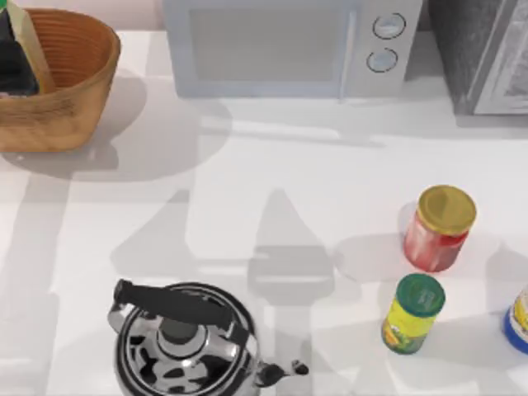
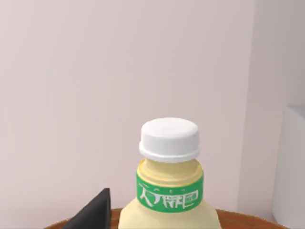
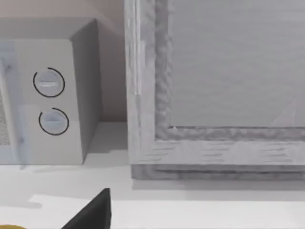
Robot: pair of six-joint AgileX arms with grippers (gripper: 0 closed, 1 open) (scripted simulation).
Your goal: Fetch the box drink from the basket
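The basket [image 1: 74, 91] stands at the table's back left corner. Inside it, the pale yellow box drink [image 1: 30, 43] leans against the wall. My left gripper [image 1: 15, 62] reaches down into the basket right beside the carton. The left wrist view shows the box drink [image 2: 169, 191] close up, with its white cap and green collar rising above the basket rim [image 2: 248, 220]. One black finger [image 2: 93, 212] sits just beside the carton's shoulder with a thin gap, so the gripper looks open around it. My right gripper [image 3: 93, 212] is parked at the right, facing the grey cabinet.
A microwave [image 1: 280, 45] and a grey cabinet [image 1: 487, 54] line the back edge. A steel kettle [image 1: 177, 338] stands front left. A red jar with gold lid [image 1: 439, 228], a yellow jar with green lid [image 1: 412, 313] and a blue-based item [image 1: 518, 322] stand at the right.
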